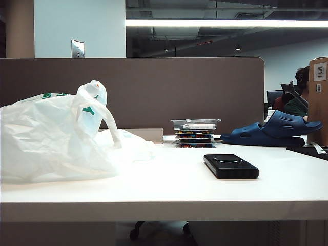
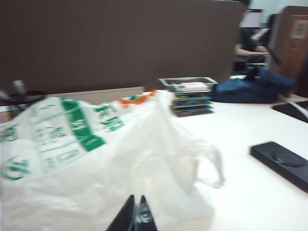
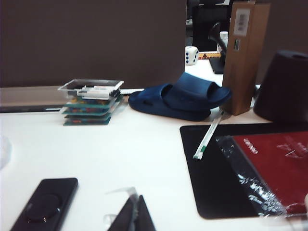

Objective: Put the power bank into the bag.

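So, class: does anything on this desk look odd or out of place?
Yes: blue sandals stacked on the table behind the power bank. The bag lies slumped. Both grippers, left and right, are shut.

On the table [image 1: 169,179], the bag [image 1: 51,136] is spread at the left and the power bank [image 1: 230,166] is laid right of centre, well apart. Behind them a stack of trays [image 1: 195,133] is set, with sandals [image 1: 271,130] to its right.
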You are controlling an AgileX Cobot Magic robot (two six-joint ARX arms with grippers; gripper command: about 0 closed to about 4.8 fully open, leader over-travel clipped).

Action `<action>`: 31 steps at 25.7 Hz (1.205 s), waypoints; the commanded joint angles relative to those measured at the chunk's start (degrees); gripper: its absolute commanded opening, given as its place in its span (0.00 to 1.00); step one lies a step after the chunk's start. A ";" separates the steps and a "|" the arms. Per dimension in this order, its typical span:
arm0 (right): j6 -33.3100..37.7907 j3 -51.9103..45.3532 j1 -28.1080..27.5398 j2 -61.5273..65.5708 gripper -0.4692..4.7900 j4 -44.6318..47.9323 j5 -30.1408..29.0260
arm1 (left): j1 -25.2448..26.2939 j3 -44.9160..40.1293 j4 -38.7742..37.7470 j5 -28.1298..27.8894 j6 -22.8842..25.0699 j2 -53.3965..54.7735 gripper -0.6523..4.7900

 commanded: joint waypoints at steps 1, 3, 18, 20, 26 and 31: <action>-0.26 6.10 0.09 -0.11 0.07 -5.97 -0.13 | 0.09 0.33 0.57 5.75 -0.13 0.00 0.11; -0.26 9.22 0.09 0.37 0.07 -9.57 -0.15 | 0.09 0.33 0.57 7.67 -0.15 0.00 0.11; -0.26 45.79 0.22 29.79 0.07 -35.36 -6.10 | 0.09 0.33 -1.01 14.84 -0.17 0.00 0.11; -0.22 50.64 0.22 34.01 0.07 -38.36 -6.12 | 0.09 0.33 -1.68 14.84 -0.17 0.00 0.11; 3.23 70.97 2.56 53.05 0.07 -54.31 -9.07 | 0.11 0.33 -2.86 14.86 -0.17 0.00 0.11; 3.87 77.44 9.77 62.03 0.07 -54.62 -9.09 | 0.11 0.33 -2.91 14.86 -0.17 0.00 0.11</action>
